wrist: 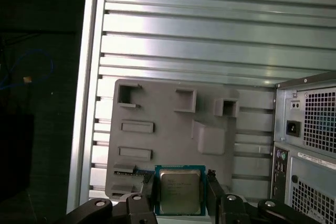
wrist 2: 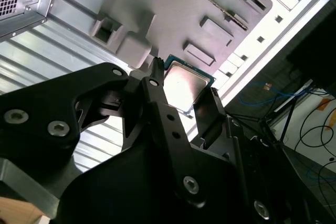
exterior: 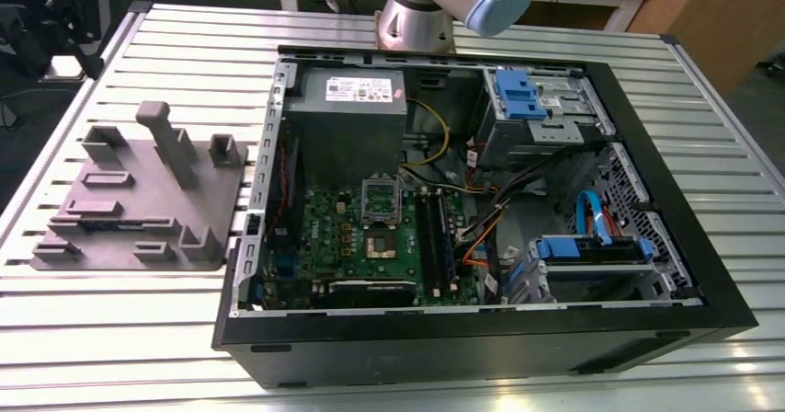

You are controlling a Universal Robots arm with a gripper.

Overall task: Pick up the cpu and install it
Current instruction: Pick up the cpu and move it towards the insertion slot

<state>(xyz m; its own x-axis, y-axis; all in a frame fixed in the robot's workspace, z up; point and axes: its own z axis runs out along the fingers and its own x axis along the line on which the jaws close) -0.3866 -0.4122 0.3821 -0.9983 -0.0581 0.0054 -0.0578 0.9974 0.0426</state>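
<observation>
Nearest in the exterior view, the open computer case (exterior: 491,338) lies on its side on the slatted metal table (exterior: 110,338). Inside it a green motherboard (exterior: 337,237) lies flat, with the dark socket (exterior: 381,244) near its middle and a silver-framed bracket (exterior: 381,199) just behind it. Orange and yellow cables (exterior: 472,237) cross the floor of the case towards the blue-tabbed drive cages (exterior: 517,95). The grey power supply (exterior: 349,122) fills the far corner.

Beside the case, on the exterior view's left, the grey fixture plate (exterior: 135,200) rests on the table, its raised blocks and slots standing up. At the far edge of the table, behind the case, the arm (exterior: 424,17) rises with a blue-capped joint.

In the first wrist view the gripper (wrist: 180,179) looks down on the plate, with the rear of the case off to one side. Its black fingers (wrist: 213,184) are clamped on two opposite sides of the cpu (wrist: 180,192), which faces the camera with its metal top and overlaps the plate's edge. It hangs well above the level of the plate.
</observation>
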